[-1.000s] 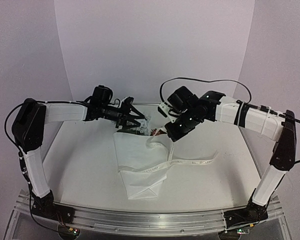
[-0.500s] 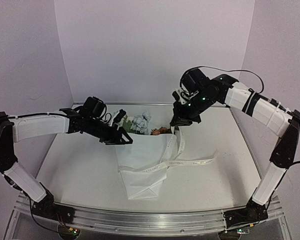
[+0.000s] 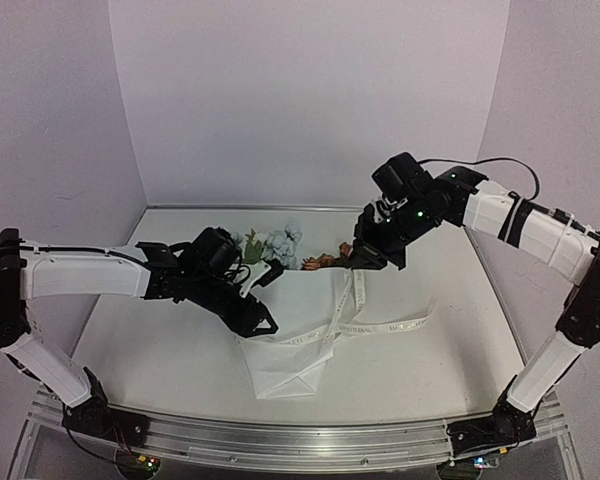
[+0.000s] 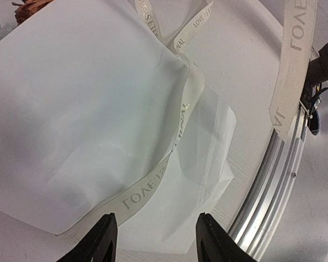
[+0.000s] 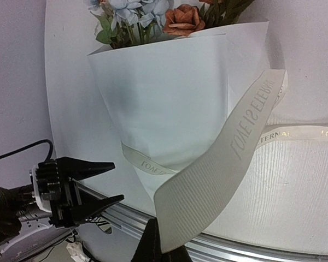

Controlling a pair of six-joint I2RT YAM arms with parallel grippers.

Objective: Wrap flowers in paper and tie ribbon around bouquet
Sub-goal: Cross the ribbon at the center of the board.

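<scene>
Top external view: the left gripper [image 3: 271, 299] hangs over the left side of the paper [image 3: 280, 352], its fingers partly spread with nothing between them. The right gripper [image 3: 363, 262] is pinched tight on one end of the ribbon [image 3: 380, 327], holding that end up off the table [image 3: 165, 362] by the paper's far right corner. The rest of the ribbon drops down, crosses the folded paper and trails off to the right. The flowers [image 3: 280, 245] poke out of the paper's far end, blooms toward the back wall [image 3: 310, 100]. The tabletop is white, with an aluminium rail [image 3: 300, 440] along its near edge. The walls are plain and pale.
</scene>
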